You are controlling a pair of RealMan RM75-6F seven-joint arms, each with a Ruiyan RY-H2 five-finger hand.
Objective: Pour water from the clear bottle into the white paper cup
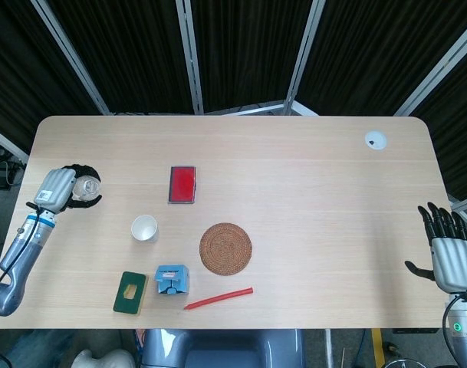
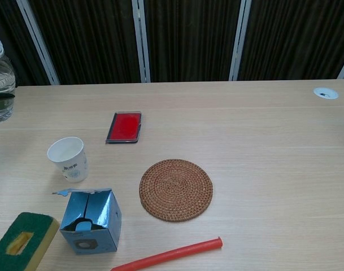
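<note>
Water bottle [image 1: 87,186] sits in our left hand [image 1: 55,188] at the far left of the head view, fingers wrapped around it. In the chest view we see the clear bottle at the upper left edge, upright with no cap on. The white paper cup [image 1: 144,228] stands on the table [image 1: 310,192] left of the middle, apart from the bottle. Our right hand [image 1: 450,257] is at the lower right edge, holding nothing, fingers spread. Near the cup we see a red case [image 1: 182,185], a round woven mat [image 1: 225,248], a blue box [image 1: 172,280], a green sponge [image 1: 130,292] and a red stick [image 1: 218,298].
</note>
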